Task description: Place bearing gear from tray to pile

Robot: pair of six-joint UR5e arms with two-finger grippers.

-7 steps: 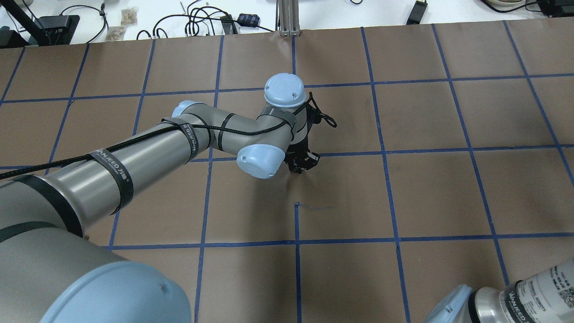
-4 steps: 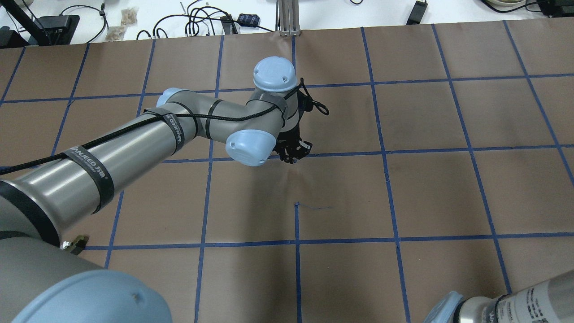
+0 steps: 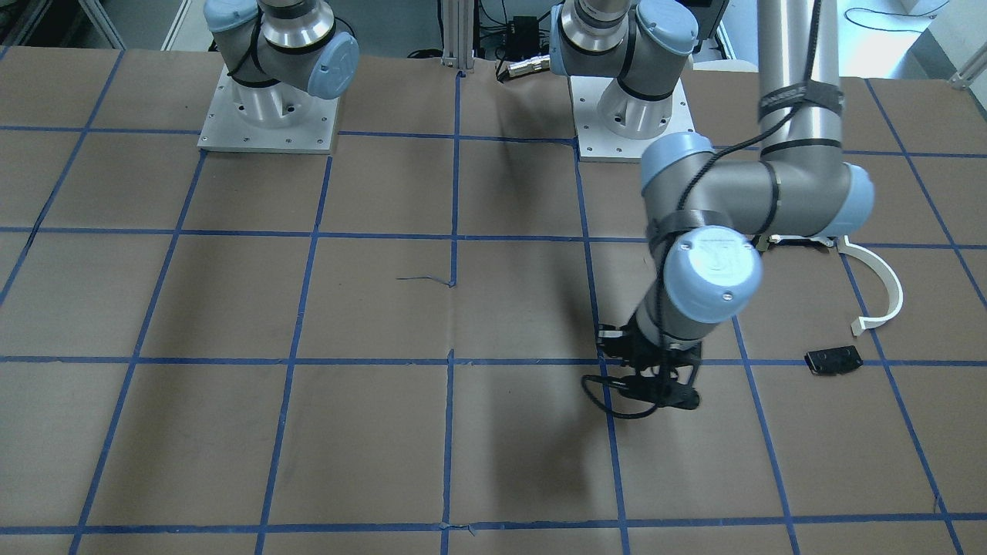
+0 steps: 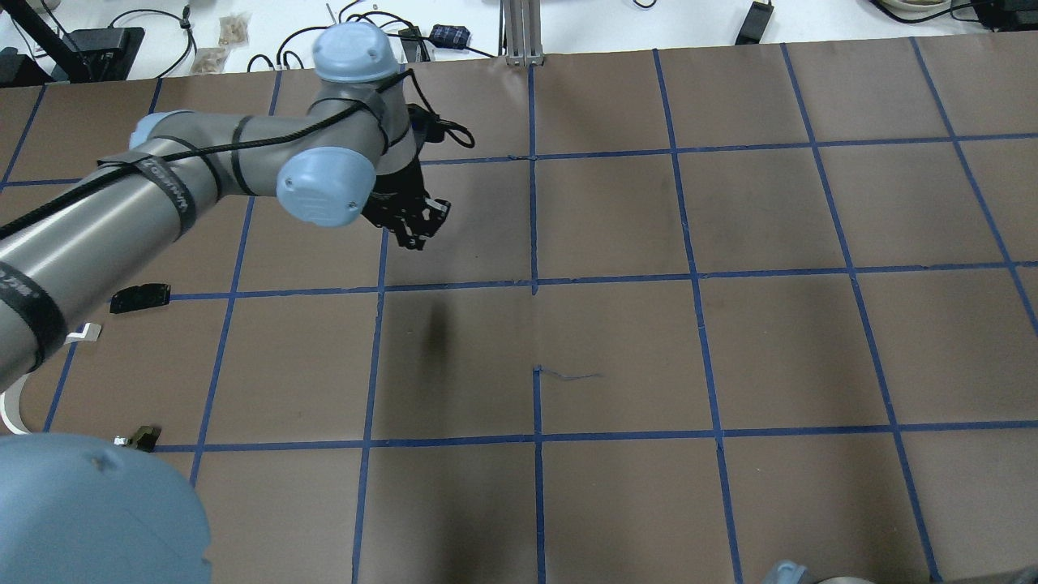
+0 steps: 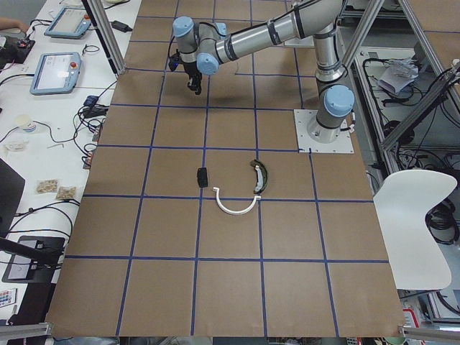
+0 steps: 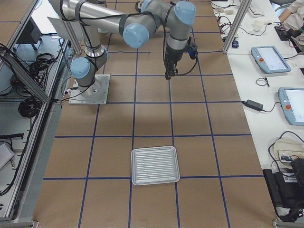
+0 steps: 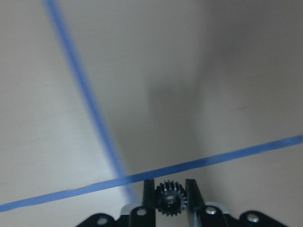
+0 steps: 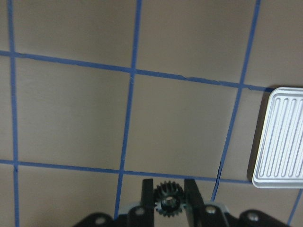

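Observation:
My left gripper [image 7: 169, 191] is shut on the bearing gear [image 7: 168, 200], a tiny black toothed wheel with a centre hole. It hangs above the brown table in the overhead view [image 4: 413, 231] and the front view [image 3: 655, 389]. The pile lies toward my left end of the table: a white half-ring strip [image 5: 236, 207], a dark curved piece [image 5: 258, 175] and a flat black plate [image 5: 203, 176]. The plate [image 4: 140, 298] is well apart from the gripper. My right gripper [image 8: 169, 191] is shut on a second small black gear [image 8: 168, 200], high above the table.
A ribbed silver tray [image 6: 155, 165] lies at my right end of the table with nothing in it; its edge shows in the right wrist view [image 8: 279, 137]. Blue tape lines grid the brown paper. Cables and tablets lie beyond the far edge.
My left arm has swung toward the overhead view's left and farther from me, carrying the gear. The right arm has drawn back out of the overhead view's lower right corner.

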